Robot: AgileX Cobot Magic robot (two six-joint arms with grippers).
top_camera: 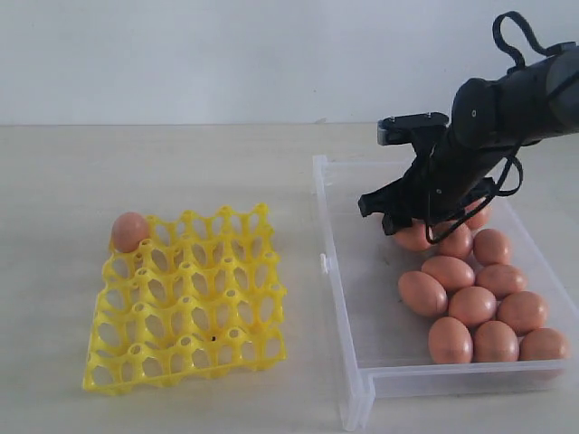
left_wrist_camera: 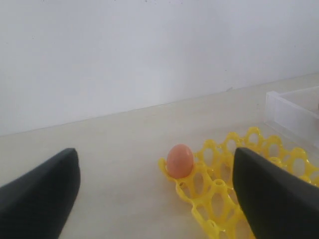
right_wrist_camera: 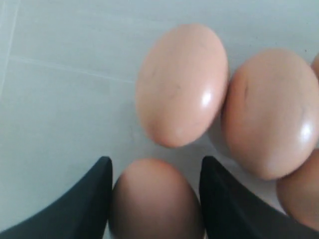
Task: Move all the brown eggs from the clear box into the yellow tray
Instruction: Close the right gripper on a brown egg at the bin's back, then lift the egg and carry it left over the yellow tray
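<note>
Clear box [top_camera: 336, 298]: one, right of frame; its left part is bare, its right side crowded.
Yellow tray [top_camera: 181, 307]: one, lower left, apart from the box; only the upper-left corner cup is filled.
Right gripper [top_camera: 409, 220]: over the box's upper eggs, fingers flanking one egg [right_wrist_camera: 154, 206], clamped on it.
Left gripper [left_wrist_camera: 154, 199]: spread wide, empty.
Brown eggs [top_camera: 471, 306]: twelve visible in the box, one [top_camera: 129, 231] in the tray.

Orange-brown eggs [top_camera: 472, 306], yellow tray [top_camera: 185, 298], clear box [top_camera: 328, 271]

No legible text, label, brand, number or sign in any view. A dark speck toward 5 o'clock on the bright yellow openwork plastic egg tray [top_camera: 101, 380] is possibly a mark; unreadable.
</note>
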